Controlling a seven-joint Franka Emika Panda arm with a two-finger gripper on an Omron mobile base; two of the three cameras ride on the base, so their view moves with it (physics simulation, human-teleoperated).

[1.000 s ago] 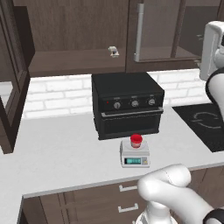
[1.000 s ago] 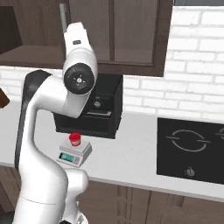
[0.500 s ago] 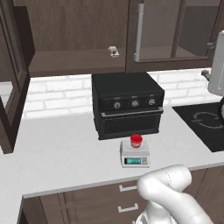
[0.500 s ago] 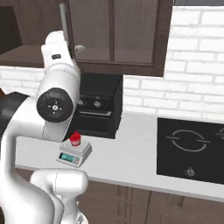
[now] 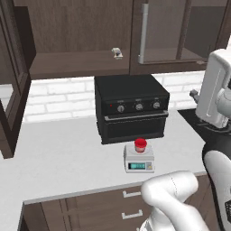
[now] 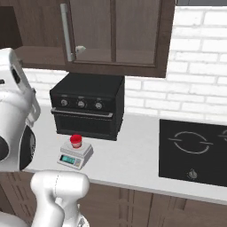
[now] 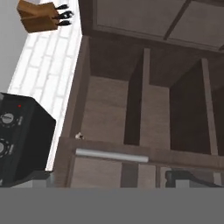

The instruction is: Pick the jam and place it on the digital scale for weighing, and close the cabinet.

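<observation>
The jam (image 5: 140, 144), a small red jar, stands on the round plate of the light-grey digital scale (image 5: 139, 159) in front of the black oven; the right base view shows the same jam (image 6: 76, 141) and scale (image 6: 75, 155). The dark brown cabinet (image 5: 76, 40) above has its left door (image 5: 11, 85) swung open, and its right door is shut behind a silver bar handle (image 5: 143, 34). My white arm (image 5: 217, 97) rises at the right, far from the jam. A dark shape (image 7: 188, 178) at the hand view's bottom edge may be my gripper; its state is unclear.
The black oven (image 5: 131, 113) sits at the back of the white counter (image 5: 58, 158). A small grey-white object (image 5: 117, 53) lies on the open cabinet shelf. A black cooktop (image 6: 195, 150) lies to the right. A knife block (image 7: 43, 17) appears in the hand view. Drawers run below the counter.
My arm has swung away from the scale, toward the left edge of the right base view and closer to that camera. The jam stays on the scale, and the open door has not moved.
</observation>
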